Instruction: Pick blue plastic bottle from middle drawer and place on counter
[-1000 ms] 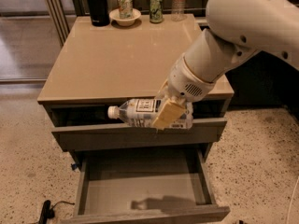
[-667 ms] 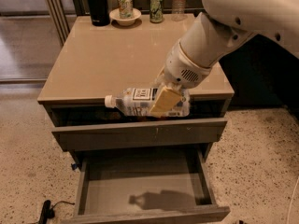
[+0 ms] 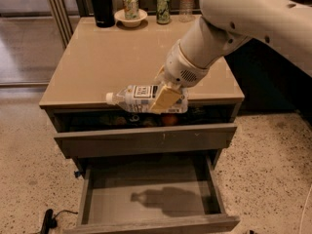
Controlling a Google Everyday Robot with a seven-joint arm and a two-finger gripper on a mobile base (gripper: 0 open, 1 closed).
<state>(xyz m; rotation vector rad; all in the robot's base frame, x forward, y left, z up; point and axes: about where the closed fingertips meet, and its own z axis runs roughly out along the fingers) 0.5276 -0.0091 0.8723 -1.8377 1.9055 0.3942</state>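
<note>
My gripper (image 3: 165,95) is shut on the blue plastic bottle (image 3: 140,98), a small clear bottle with a white cap and white label. I hold it lying sideways, cap to the left, just above the front edge of the tan counter (image 3: 117,62). The middle drawer (image 3: 151,194) is pulled wide open below, its grey inside bare except for the bottle's shadow. My white arm (image 3: 234,23) reaches in from the upper right.
The top drawer (image 3: 146,138) is partly open, with an orange fruit and cans inside. At the counter's back stand a black flask (image 3: 101,4), a can in a white bowl (image 3: 130,14), a second can (image 3: 163,8) and a taller clear bottle (image 3: 187,1).
My gripper has lifted the bottle up and slightly left, from in front of the top drawer gap to the level of the counter's front edge.
</note>
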